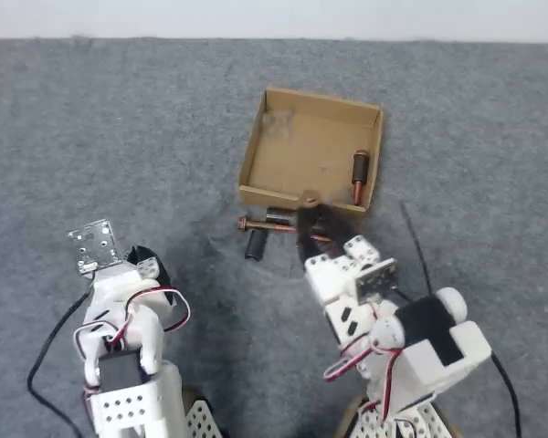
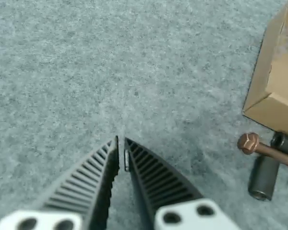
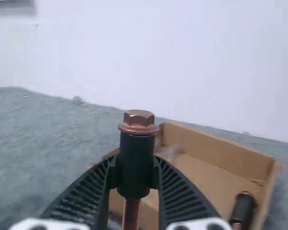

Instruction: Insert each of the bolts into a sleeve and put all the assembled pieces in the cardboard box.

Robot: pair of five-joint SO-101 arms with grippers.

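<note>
The tabletop (image 1: 119, 119) is covered in grey, nubbly, carpet-like fabric; on it sits the cardboard box (image 1: 297, 151), a shallow open square tray of plain brown board. The right pincer (image 3: 133, 173) is pinching a smooth black cylindrical sleeve (image 3: 134, 163) upright between its ribbed black fingers. A copper-coloured bolt (image 3: 138, 121) with a flanged hex head runs through the sleeve; its threaded shank comes out below. The right wrist view gives that detail; the high view puts the pincer at the box's near wall. One assembled piece (image 1: 360, 176) lies inside the box, along the wall on the right arm's side. Just outside the near wall lie a loose bolt (image 1: 256, 223) and two bare sleeves, one sleeve (image 1: 254, 245) nearer the arms, the other sleeve (image 1: 279, 215) close to the cardboard. The left wrist view adds the loose bolt's hex head and the nearer sleeve's hollow end. The left pincer (image 2: 121, 143) has its ridged tips pressed together, holding nothing, over bare fabric well apart from the box.
</note>
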